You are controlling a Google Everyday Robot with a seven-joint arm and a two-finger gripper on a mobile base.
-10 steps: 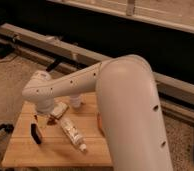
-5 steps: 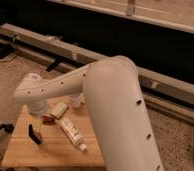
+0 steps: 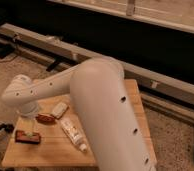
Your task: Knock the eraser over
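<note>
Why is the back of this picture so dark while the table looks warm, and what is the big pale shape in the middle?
Camera view: warm light falls on the wooden table and the eraser at its front left, while the wall band behind stays almost black. The pale shape is the robot's arm, close to the camera and hiding part of the table. Its gripper sits shaded under the wrist, over the table's left rear.
</note>
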